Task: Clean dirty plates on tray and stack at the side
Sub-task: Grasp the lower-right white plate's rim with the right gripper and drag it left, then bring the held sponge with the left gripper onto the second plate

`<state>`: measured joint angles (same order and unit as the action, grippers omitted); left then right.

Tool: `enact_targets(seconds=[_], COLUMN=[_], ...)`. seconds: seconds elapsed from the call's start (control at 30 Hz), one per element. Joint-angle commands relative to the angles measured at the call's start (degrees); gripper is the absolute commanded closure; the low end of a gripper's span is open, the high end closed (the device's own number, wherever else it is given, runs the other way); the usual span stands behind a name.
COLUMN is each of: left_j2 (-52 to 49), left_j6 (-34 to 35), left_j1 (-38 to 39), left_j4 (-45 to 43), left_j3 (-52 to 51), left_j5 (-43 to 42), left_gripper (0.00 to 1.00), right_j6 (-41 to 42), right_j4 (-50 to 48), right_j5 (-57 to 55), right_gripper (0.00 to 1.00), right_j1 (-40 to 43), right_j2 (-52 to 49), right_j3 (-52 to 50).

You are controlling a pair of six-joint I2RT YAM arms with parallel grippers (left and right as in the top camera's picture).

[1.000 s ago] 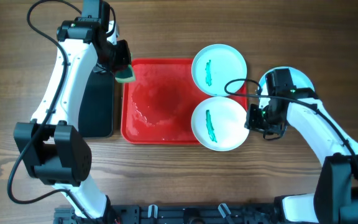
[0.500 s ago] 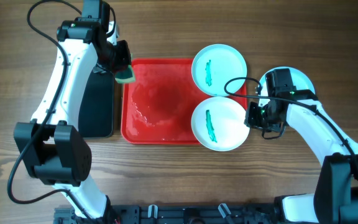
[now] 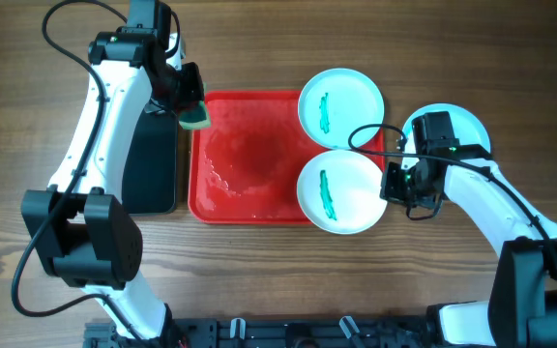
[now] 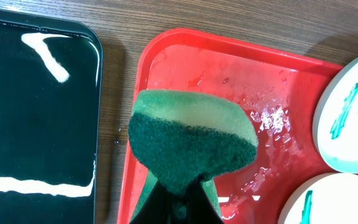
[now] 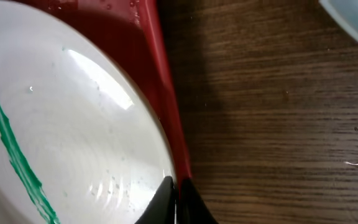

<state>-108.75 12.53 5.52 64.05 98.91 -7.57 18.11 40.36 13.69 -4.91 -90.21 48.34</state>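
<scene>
Clamping sponge (image 4: pixel 191 140) in left gripper (image 4: pixel 176 202) over tray (image 3: pixel 249 164) top-left corner, beside black tray (image 4: pixel 36 112). Counting three plates, all visible together from overhead only: far plate (image 3: pixel 341 101) and near plate (image 3: pixel 341 190) smeared, on tray's right side; third plate (image 3: pixel 467 121) on table (image 3: pixel 259 280), far right. Seeing right gripper (image 5: pixel 176 196) pinched narrow on near plate's rim, clear in right wrist view only. Versus 1 s ago: nudged right wrist slightly and closed its gripper, rest same.

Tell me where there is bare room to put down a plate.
The table is bare along the tray's near edge. Its wet middle, between the sponge and the two plates, is free. Crowded: the tray's right side, with the right gripper.
</scene>
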Motion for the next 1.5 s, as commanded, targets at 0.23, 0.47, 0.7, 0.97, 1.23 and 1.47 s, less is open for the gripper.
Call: enact_targets(seconds=[0.23, 0.47, 0.7, 0.97, 1.23, 1.47], left_j2=[0.20, 0.20, 0.20, 0.20, 0.20, 0.15], left_j6=[0.31, 0.33, 0.33, 0.33, 0.33, 0.33], left_j1=[0.00, 0.00, 0.00, 0.00, 0.00, 0.26], left_j4=[-0.02, -0.17, -0.44, -0.46, -1.05, -1.14], left_j3=[0.31, 0.31, 0.31, 0.31, 0.31, -0.68], left_j5=[-0.66, -0.66, -0.68, -0.70, -0.70, -0.74], left_gripper=[0.96, 0.96, 0.96, 0.96, 0.96, 0.96], right_j6=[7.61, 24.85, 31.04, 26.88, 20.37, 20.44], right_j4=[-0.94, -9.66, -15.13, -16.61, -6.47, -5.33], right_j5=[8.20, -4.31, -6.21, -2.45, 0.13, 0.90], right_gripper=[0.96, 0.96, 0.96, 0.68, 0.68, 0.96], right_j1=[-8.57, -20.87, -24.44, -24.85, -23.89, -23.91], right_j2=[-0.31, -1.70, -14.08, -18.88, -30.67, -31.45], right_j3=[4.66, 10.56, 15.96, 18.38, 32.00, 33.05])
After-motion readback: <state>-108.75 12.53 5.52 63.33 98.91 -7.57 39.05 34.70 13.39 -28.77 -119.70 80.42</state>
